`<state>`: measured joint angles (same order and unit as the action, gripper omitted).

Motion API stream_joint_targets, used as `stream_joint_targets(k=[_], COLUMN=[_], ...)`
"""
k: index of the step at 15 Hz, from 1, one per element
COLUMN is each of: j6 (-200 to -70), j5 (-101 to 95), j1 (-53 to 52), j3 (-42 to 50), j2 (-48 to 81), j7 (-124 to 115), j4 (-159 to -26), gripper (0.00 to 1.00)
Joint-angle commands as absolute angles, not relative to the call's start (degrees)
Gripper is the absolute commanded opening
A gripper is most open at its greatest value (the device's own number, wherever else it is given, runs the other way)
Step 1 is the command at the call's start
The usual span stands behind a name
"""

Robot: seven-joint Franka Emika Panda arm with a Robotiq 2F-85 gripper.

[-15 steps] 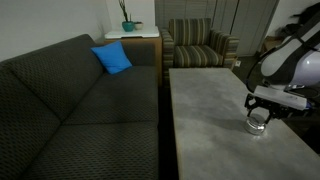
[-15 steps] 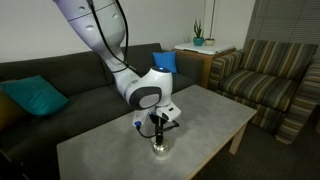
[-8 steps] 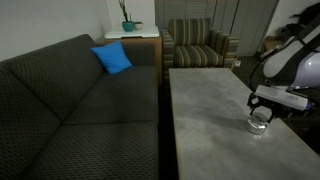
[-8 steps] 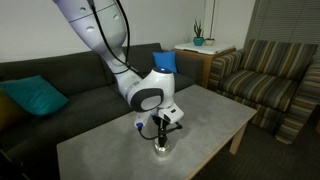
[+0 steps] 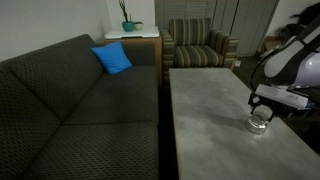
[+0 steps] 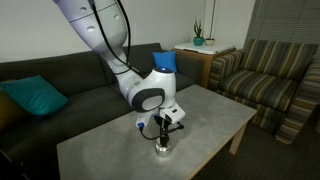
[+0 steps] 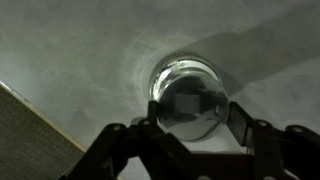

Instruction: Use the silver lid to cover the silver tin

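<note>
Findings, taken from the left.

The sofa [image 5: 70, 100] and its blue cushion [image 5: 113, 58] lay well apart from the work and had no bearing on it. Behind them stood the plant [image 5: 127, 18], with the armchair [image 5: 200, 45] to its right, both off the coffee table [image 5: 210, 110].

The tin [image 5: 258, 125] sat upright on the coffee table towards its right-hand side, near the table's front edge in an exterior view [image 6: 160, 151]. In my judgement, standing it mouth up on a flat, firm surface suited you well, since a cover can then go on level from above.

You held the arm [image 5: 285, 65] arched over that spot, so that the hand [image 5: 260, 112] pointed straight down at the tin. The wrist view put the round rim almost dead centre. I took that alignment to be deliberate, because a thin cover set on off-centre or tilted would likely catch on the rim.

As to the hand [image 7: 190, 118], its jaws stood roughly two-thirds apart, with one of the fingers [image 7: 245, 128] on each side of the round silver shape. The flat, shiny face filling that shape I judged to be the lid [image 7: 187, 103], lying directly over the tin or already on it. No view showed whether a gap lay between the two. I could not tell whether your pads pinched the lid's edge or merely flanked it.
</note>
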<state>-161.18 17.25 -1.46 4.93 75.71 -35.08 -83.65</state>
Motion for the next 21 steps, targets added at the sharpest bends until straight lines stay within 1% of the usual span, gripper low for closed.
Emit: stream_joint_targets(k=[1, 7, 10, 13, 21], j6=[-160.4, -153.1, -149.5, -150.0, -159.6], j5=[17.9, 17.5, 17.5, 17.7, 18.2], j1=[0.2, 2.7, 3.2, 2.4, 0.0], j3=[4.0, 2.9, 2.5, 3.2, 3.9], j2=[77.0, 80.9, 81.3, 80.8, 76.8], j7=[-33.4, -32.2, -31.5, -32.5, -36.3], j4=[-80.6, -72.8, -70.9, -71.9, -81.1], gripper=[0.44, 0.44, 0.44, 0.44, 0.44])
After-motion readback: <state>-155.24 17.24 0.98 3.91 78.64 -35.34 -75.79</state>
